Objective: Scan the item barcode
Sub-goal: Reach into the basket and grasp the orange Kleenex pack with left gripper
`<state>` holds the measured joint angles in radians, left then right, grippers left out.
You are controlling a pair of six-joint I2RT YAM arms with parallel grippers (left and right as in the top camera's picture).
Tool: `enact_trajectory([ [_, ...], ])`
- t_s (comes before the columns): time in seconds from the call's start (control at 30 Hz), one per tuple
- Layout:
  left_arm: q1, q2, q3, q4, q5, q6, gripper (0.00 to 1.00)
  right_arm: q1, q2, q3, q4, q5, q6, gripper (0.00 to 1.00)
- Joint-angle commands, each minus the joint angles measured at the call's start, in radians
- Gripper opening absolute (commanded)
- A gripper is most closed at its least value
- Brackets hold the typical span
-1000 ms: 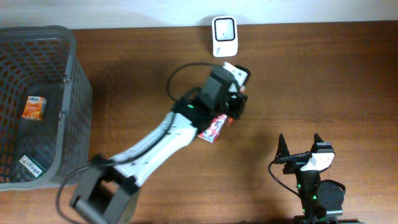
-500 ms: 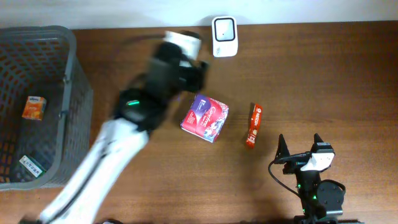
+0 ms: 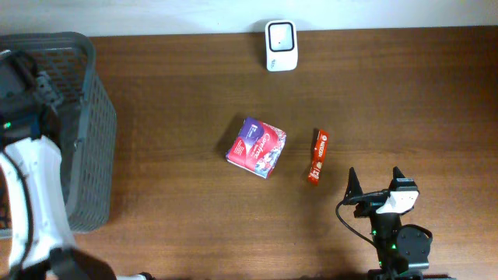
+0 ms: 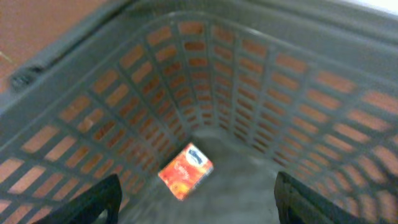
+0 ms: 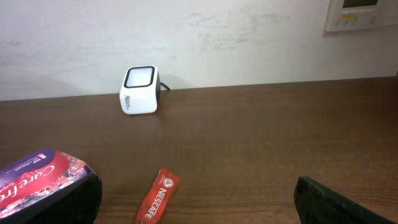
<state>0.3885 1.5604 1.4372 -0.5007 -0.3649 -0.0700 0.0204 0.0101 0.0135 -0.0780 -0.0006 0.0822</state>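
Over at nine o'clock, the left arm hangs above the grey mesh basket, and its wrist camera looks at a slant down inside: left gripper spread wide, both dark fingers well apart with nothing between them. Below, on the basket floor, lies the orange carton, a small flat box, orange-red with a white-and-blue patch at its twelve o'clock corner, turned diagonally and close to the wall at ten o'clock. It's blurred, so no barcode can be made out, and from overhead the arm hides it. Moving to the middle of the wooden table, a purple pack with pink print lies flat. Just beside it at three o'clock, apart from it, is a slim red Nescafe stick. Up at twelve o'clock, against the table's far edge, stands the white scanner with its dark-rimmed window. Down at five o'clock, the right gripper rests with its fingers wide and empty, pointing toward the table's far edge.
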Motion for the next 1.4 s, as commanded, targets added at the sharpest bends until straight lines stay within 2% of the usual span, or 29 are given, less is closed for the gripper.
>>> enact_trajectory([
  [0.0,0.003,0.13,0.002,0.045,-0.13,0.107,0.76,0.006,-0.006,-0.008,-0.003,0.005,0.0,0.99],
  [0.07,0.003,0.216,0.002,0.047,-0.13,0.179,0.76,0.006,-0.006,-0.008,-0.003,0.005,0.0,0.99],
  [0.17,0.009,0.346,0.002,0.048,-0.128,0.198,0.73,0.006,-0.006,-0.008,-0.003,0.005,0.0,0.98],
  [0.33,0.012,0.458,0.002,0.069,-0.13,0.282,0.72,0.006,-0.006,-0.008,-0.003,0.005,0.0,0.98],
  [0.53,0.057,0.488,0.002,0.135,-0.13,0.305,0.68,0.006,-0.006,-0.008,-0.003,0.005,0.0,0.98],
  [0.6,0.08,0.488,0.002,0.141,-0.085,0.312,0.64,0.006,-0.006,-0.008,-0.003,0.005,0.0,0.99],
  [0.83,0.107,0.53,0.002,0.159,0.066,0.334,0.63,0.006,-0.006,-0.008,-0.003,0.005,0.0,0.98],
  [0.97,0.107,0.574,0.002,0.161,0.067,0.357,0.63,0.006,-0.006,-0.008,-0.003,0.005,0.0,0.98],
  [1.03,0.107,0.574,0.002,0.175,0.066,0.357,0.54,0.006,-0.006,-0.008,-0.003,0.005,0.0,0.99],
  [1.07,0.107,0.574,0.002,0.175,0.066,0.356,0.46,0.006,-0.006,-0.008,-0.003,0.005,0.0,0.98],
  [1.1,0.107,0.574,0.002,0.174,0.066,0.356,0.33,0.006,-0.006,-0.008,-0.003,0.005,0.0,0.98],
  [1.13,0.107,0.574,0.002,0.171,0.066,0.356,0.26,0.006,-0.006,-0.008,-0.003,0.005,0.0,0.99],
  [1.17,0.108,0.574,0.002,0.164,0.066,0.356,0.24,0.006,-0.006,-0.008,-0.003,0.005,0.0,0.99],
  [1.27,0.107,0.574,0.002,0.14,0.062,0.356,0.0,0.006,-0.006,-0.008,-0.003,0.005,0.0,0.98],
  [1.37,0.102,0.547,0.002,0.117,0.055,0.34,0.0,0.006,-0.006,-0.008,-0.003,0.005,0.0,0.99],
])
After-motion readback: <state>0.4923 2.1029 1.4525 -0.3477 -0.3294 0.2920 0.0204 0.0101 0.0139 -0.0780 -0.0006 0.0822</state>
